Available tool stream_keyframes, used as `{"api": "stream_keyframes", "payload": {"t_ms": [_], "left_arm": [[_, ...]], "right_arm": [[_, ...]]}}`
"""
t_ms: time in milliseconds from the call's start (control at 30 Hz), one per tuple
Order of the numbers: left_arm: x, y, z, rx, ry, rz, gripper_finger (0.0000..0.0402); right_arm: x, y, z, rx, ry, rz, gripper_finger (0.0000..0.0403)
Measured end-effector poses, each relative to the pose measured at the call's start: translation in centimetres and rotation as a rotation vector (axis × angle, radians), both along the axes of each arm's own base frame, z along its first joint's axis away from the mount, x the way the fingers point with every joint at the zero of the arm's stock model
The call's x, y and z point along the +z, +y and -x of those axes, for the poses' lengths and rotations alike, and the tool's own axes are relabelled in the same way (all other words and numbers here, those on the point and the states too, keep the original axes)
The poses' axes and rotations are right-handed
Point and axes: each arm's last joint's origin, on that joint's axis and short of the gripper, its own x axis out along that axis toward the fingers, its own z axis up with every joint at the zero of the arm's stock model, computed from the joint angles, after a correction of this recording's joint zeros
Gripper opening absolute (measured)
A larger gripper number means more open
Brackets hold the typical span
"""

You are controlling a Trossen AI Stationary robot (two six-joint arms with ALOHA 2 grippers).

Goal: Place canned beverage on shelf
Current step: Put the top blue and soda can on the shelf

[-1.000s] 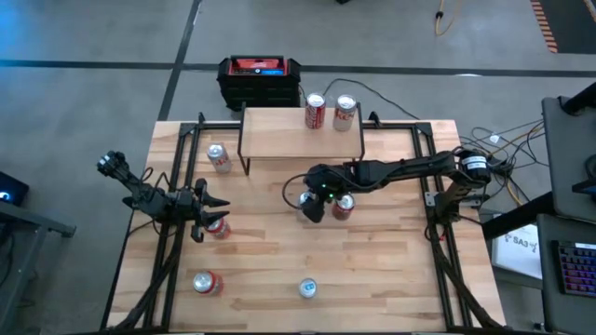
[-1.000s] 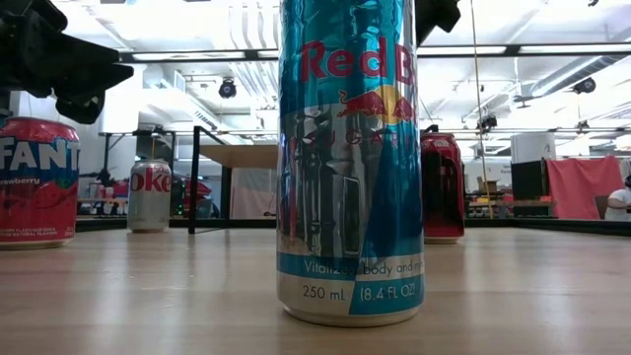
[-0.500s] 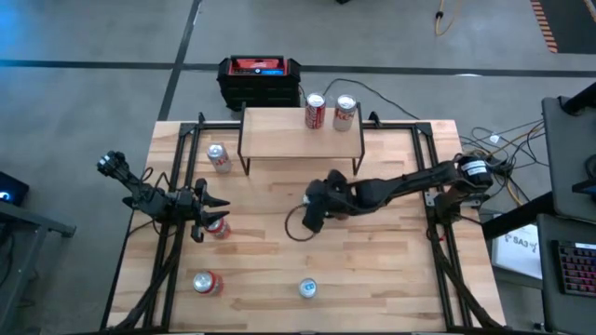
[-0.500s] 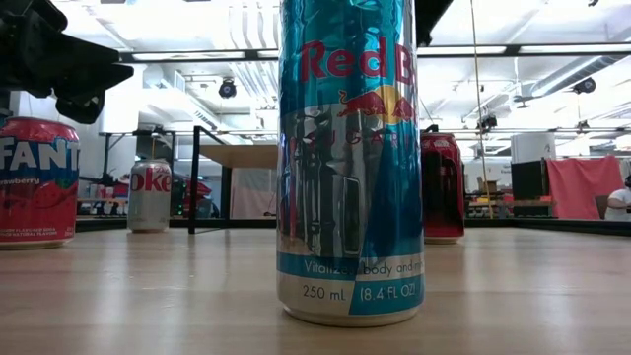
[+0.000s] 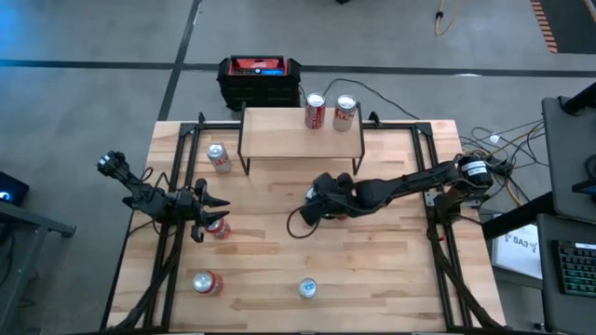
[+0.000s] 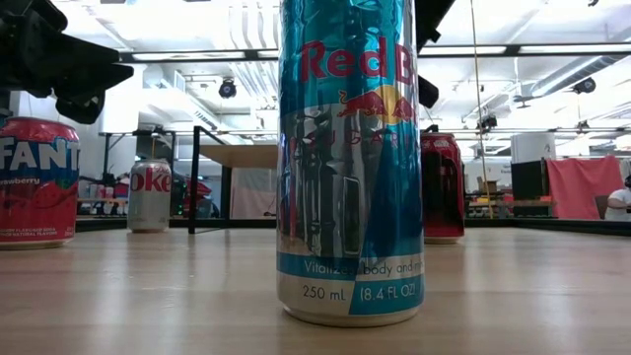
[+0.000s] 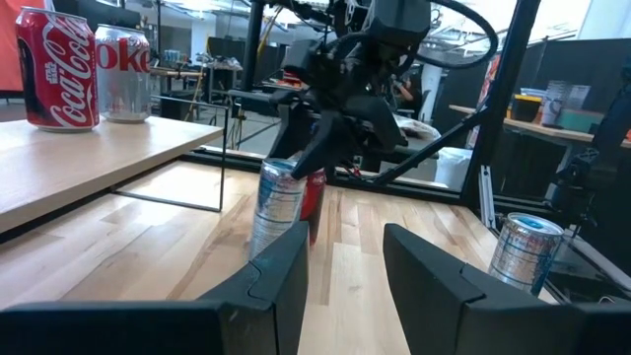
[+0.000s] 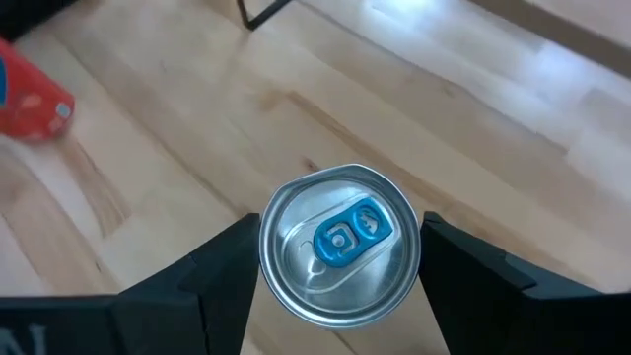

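Here the right end effector (image 8: 340, 258), spread, straddles a silver can (image 8: 340, 258); a red can (image 7: 312, 193) crowds it.

Wooden table (image 5: 391, 270): shelf (image 5: 279, 135) holding two cans (image 5: 316, 111); cans scattered.

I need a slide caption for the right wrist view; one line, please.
Right tool poised above a silver can with a blue tab, fingers flanking it, on the wooden table.

Glossy metal can (image 8: 340, 259) over a smooth, pale wooden table (image 8: 513, 148)
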Motion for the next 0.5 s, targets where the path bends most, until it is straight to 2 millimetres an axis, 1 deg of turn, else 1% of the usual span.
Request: {"api": "stream_keyframes", "payload": {"t_ms": [100,500], "left_arm": [[0.0,0.0,0.0,0.001,0.0,0.0,0.0118],[-0.01,0.0,0.0,0.0,0.0,0.0,0.0118]], "right_arm": [[0.01,-0.16,0.0,-0.058,-0.03,-0.041,0.0239],[-0.36,-0.25,0.58,-0.182,-0.03,-0.111,0.0242]]}}
